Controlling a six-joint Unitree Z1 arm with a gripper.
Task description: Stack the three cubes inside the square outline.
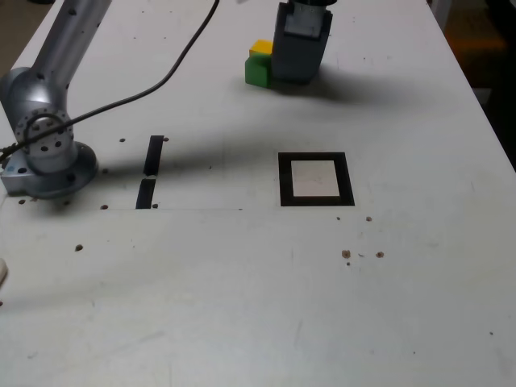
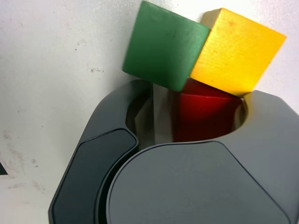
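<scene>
Right now the big dark grey claw [image 2: 196,126] is down on the white table [image 1: 242,306], with the small red cube [image 2: 201,116] between its jaws. I cannot tell if they pinch it yet. Touching that cube just past the claw sit the green cube [image 2: 163,44] and yellow cube [image 2: 236,51]. Lifting could bump or drag them. The black square outline [image 1: 316,179] waits well apart, empty. Two black tape strips [image 1: 151,171] lie off to the side, blocking nothing.

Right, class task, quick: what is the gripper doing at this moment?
Gripper: jaws around the red cube, beside the green and yellow ones; whether they have fully clamped cannot be told.
</scene>
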